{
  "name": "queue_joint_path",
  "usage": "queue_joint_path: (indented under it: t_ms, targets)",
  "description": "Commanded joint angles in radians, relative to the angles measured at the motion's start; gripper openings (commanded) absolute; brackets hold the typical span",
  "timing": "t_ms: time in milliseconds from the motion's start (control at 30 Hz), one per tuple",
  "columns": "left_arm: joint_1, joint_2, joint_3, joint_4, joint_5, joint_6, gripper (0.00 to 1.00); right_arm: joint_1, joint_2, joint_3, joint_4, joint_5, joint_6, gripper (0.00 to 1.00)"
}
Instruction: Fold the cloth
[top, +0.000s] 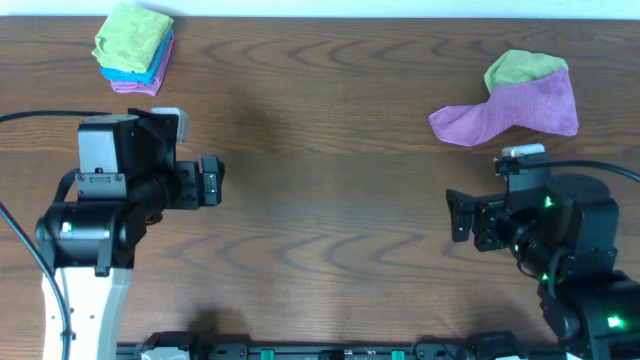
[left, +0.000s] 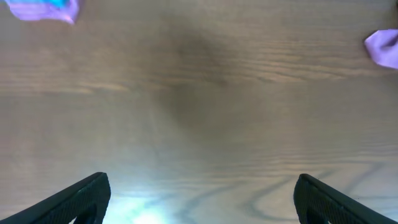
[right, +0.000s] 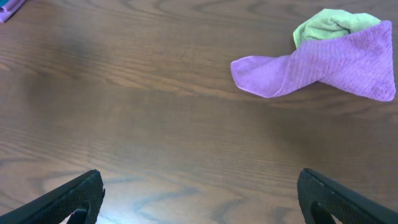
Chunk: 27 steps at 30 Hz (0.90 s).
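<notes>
A lime-green cloth (top: 133, 33) lies folded on top of a small stack at the table's far left; no white tag shows. In the left wrist view only the stack's blue and purple lower cloths (left: 43, 7) show, at the top edge. My left gripper (top: 212, 182) (left: 202, 179) is open and empty over bare wood, well in front of the stack. My right gripper (top: 458, 215) (right: 199, 174) is open and empty, in front of the pile at the far right.
A purple cloth (top: 520, 110) (right: 323, 65) lies crumpled at the far right, over a mintier green cloth (top: 520, 68) (right: 329, 23). A blue and a purple folded cloth (top: 135, 75) sit under the lime-green one. The wooden table (top: 330, 150) lies between the arms.
</notes>
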Motion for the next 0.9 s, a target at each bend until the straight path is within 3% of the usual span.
queue_joint_path:
  t_ms: [0,433,667,867]
  targets:
    - [0.001,-0.065,-0.071,0.055,-0.055,0.153,0.95,-0.007,-0.001,0.001,-0.002,0.009,0.01,0.99]
    - [0.141,-0.6,-0.762,0.572,-0.003,0.169,0.95,-0.007,-0.002,0.001,-0.002,0.009,0.01,0.99]
    - [0.138,-0.829,-0.964,0.631,0.031,0.137,0.95,-0.007,-0.001,0.001,-0.002,0.009,0.01,0.99]
    - [0.113,-0.906,-1.018,0.626,0.031,0.124,0.95,-0.007,-0.002,0.001,-0.002,0.009,0.01,0.99]
